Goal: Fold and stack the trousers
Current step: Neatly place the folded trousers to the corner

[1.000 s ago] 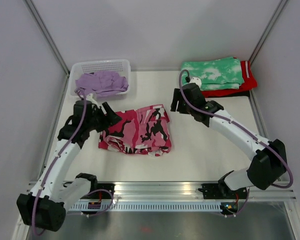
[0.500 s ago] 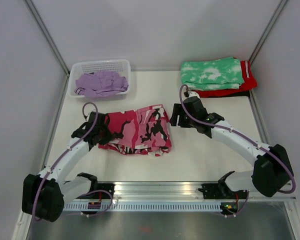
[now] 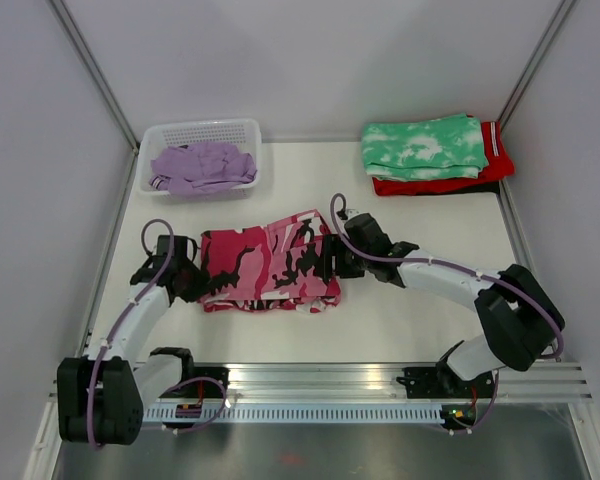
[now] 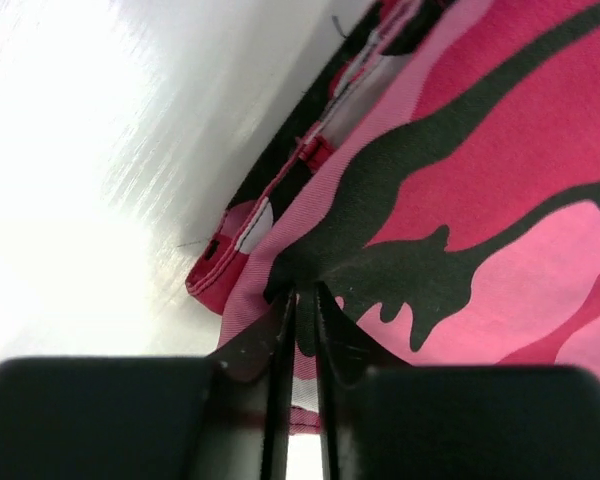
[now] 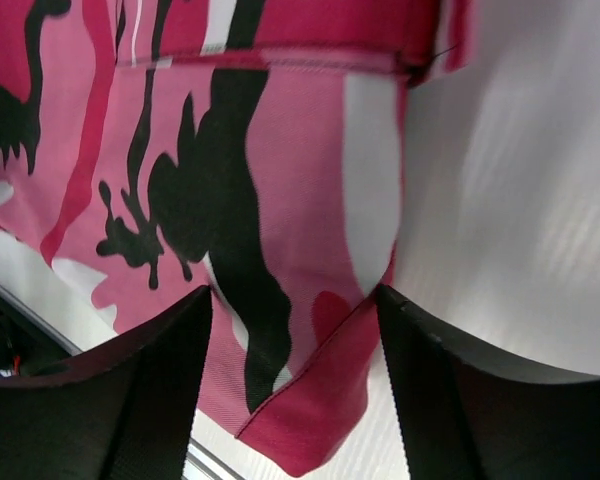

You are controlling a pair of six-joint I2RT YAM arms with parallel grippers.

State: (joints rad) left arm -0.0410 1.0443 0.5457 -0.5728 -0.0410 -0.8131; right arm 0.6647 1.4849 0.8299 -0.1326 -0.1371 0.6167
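The camouflage trousers [image 3: 270, 268] are lying roughly folded in the middle of the table [image 3: 420, 310], between the two arms. The left gripper [image 3: 193, 280] is sitting low at their left edge. In the left wrist view its fingers [image 4: 332, 345] are standing almost together with only a thin slit between them, and they appear to be pinching a fold of the pink and black cloth at their tips, though the close view makes the bite hard to judge.

The right gripper [image 3: 330, 262] is moving just above the right edge of the same pair. Its fingers [image 5: 130, 390] are spread wide, gripping nothing, and a corner of the cloth is lying between them.

The lilac trousers [image 3: 202, 165] are lying bunched in the white basket [image 3: 202, 129] at the far left of the table. At the far right a green tie-dye garment [image 3: 420, 145] is lying folded on top of a red garment [image 3: 498, 165].
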